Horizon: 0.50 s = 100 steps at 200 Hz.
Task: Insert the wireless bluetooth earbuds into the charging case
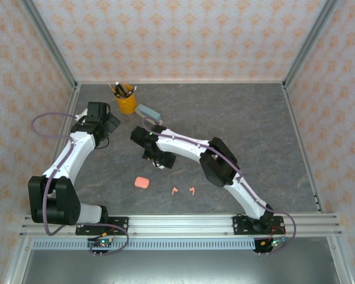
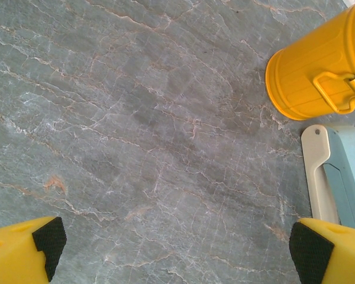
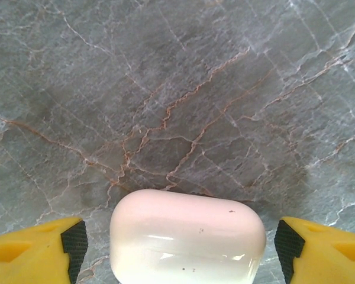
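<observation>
A glossy white charging case [image 3: 187, 239], lid shut, lies on the table between the fingers of my right gripper [image 3: 180, 245]. The gripper is open, with a gap of bare table on each side of the case. In the top view the right gripper [image 1: 152, 155] reaches down left of centre. A salmon-pink case [image 1: 142, 182] lies closed nearer the front, and two salmon-pink earbuds [image 1: 174, 190] [image 1: 192, 190] lie to its right. My left gripper [image 1: 111, 125] [image 2: 180, 248] is open over bare table at the back left, holding nothing.
A yellow cup [image 1: 126, 102] [image 2: 319, 71] holding pens stands at the back left. A blue-grey and cream stapler-like object [image 1: 148, 110] [image 2: 337, 177] lies beside it. Patterned walls close in the table's back and sides.
</observation>
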{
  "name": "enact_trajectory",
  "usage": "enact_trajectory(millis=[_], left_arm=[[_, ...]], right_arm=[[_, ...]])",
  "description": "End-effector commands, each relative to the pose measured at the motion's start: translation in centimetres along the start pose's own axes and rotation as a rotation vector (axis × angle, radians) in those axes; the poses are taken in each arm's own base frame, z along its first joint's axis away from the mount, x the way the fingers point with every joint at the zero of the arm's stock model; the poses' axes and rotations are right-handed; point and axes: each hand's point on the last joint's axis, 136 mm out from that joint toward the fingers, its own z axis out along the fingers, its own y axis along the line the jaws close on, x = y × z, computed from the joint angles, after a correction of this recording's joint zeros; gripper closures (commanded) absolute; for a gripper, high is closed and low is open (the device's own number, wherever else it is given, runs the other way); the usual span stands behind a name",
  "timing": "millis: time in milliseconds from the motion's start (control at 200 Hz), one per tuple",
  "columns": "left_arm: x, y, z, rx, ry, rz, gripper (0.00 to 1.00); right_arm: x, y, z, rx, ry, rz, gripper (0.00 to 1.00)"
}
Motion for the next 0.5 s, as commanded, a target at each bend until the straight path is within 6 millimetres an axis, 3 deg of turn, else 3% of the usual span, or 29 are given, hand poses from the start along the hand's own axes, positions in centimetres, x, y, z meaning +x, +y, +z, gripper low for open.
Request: enact_trajectory(millis=[0, 495], left_arm=[[-0.1, 0.3, 0.2, 0.0, -0.004, -0.004, 0.0], [0.0, 0.2, 0.4, 0.003, 0.002, -0.005, 0.0]], right_arm=[[0.6, 0.5, 0.4, -0.002, 0.0, -0.011, 0.17], [0.7, 0.2, 1.6, 0.025, -0.001, -0.025, 0.21]])
